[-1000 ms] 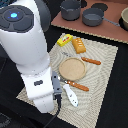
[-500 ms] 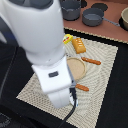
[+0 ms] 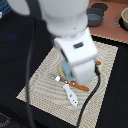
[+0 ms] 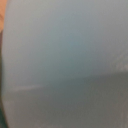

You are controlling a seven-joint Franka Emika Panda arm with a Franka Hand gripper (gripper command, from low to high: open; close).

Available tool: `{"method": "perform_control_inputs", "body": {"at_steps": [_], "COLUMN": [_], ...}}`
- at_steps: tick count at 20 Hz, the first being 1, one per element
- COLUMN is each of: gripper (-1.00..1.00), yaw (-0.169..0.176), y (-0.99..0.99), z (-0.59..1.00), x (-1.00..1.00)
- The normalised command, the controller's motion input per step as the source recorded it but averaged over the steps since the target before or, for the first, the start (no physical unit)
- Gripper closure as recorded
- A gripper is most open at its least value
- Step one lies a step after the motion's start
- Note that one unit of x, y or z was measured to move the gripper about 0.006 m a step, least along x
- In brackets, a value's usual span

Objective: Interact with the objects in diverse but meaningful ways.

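My arm's white hand (image 3: 79, 62) hangs low over the middle of the woven mat and hides the fingers, the plate and most of the toy items. A pale blue patch (image 3: 65, 68), probably the house-shaped carton, shows at the hand's edge on the exterior view's left. The wrist view is filled by a blurred pale blue-grey surface (image 4: 65, 55) very close to the camera. The white paddle-like piece (image 3: 70, 95) lies on the mat in front of the hand. The orange and yellow blocks are hidden.
The beige woven mat (image 3: 42, 80) lies on a black table. Orange-handled cutlery (image 3: 80, 86) and a fork (image 3: 55, 76) lie beside the hand. Dark bowls (image 3: 95, 19) and a pale bowl (image 3: 123, 18) stand at the back.
My arm has moved from the mat's front corner toward its middle, over the plate. It now covers the yellow and orange blocks that showed before.
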Motion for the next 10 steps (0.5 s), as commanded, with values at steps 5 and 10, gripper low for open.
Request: {"method": "perform_control_inputs", "body": {"at_steps": [5, 10], "gripper": [1.0, 1.0], "yaw": [0.009, 0.016], "y": [0.9, 0.86], "z": [0.28, 0.16], "x": [0.46, 0.43]}}
